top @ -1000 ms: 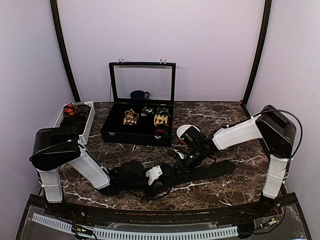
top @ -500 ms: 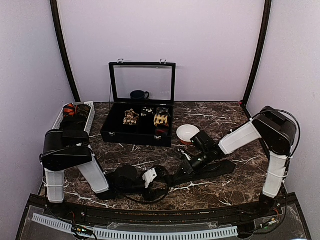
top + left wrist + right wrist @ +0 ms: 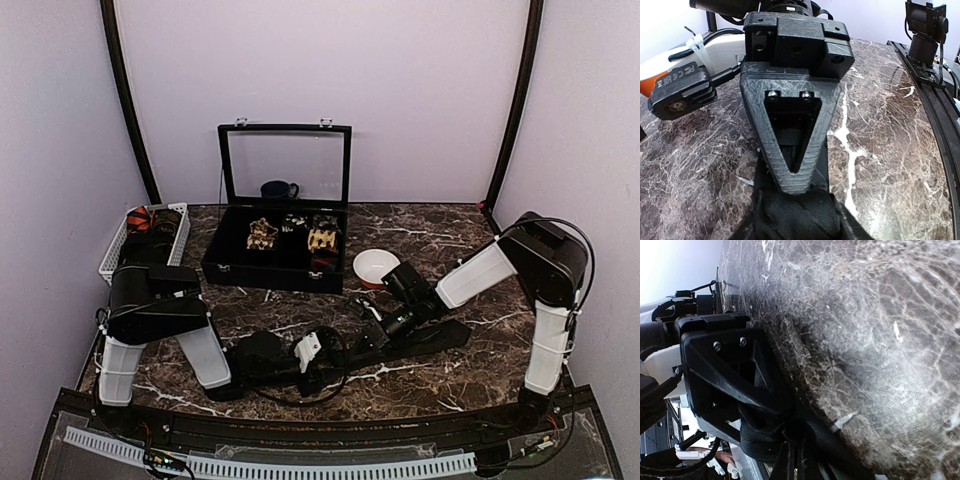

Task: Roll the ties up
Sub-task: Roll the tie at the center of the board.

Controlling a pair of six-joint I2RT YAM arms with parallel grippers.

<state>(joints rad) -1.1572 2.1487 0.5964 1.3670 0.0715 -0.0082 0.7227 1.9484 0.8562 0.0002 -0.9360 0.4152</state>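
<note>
A plain black tie lies on the marble table near the front and runs from centre to right. My left gripper is low at the tie's left end. In the left wrist view its fingers meet in a V, shut on bunched black tie fabric. My right gripper is on the tie a little further right. In the right wrist view its fingers are pressed on folded black fabric against the table. Rolled patterned ties sit in the open black case.
A white basket at the back left holds more ties, one red patterned. A white bowl stands right of the case, close to my right arm. A dark mug is behind the case's glass lid. Black cables loop near the left gripper.
The left arm's elbow has swung right, toward the centre, while its gripper has stayed on the tie. The right gripper shifted right and down along the tie a second ago, then held.
</note>
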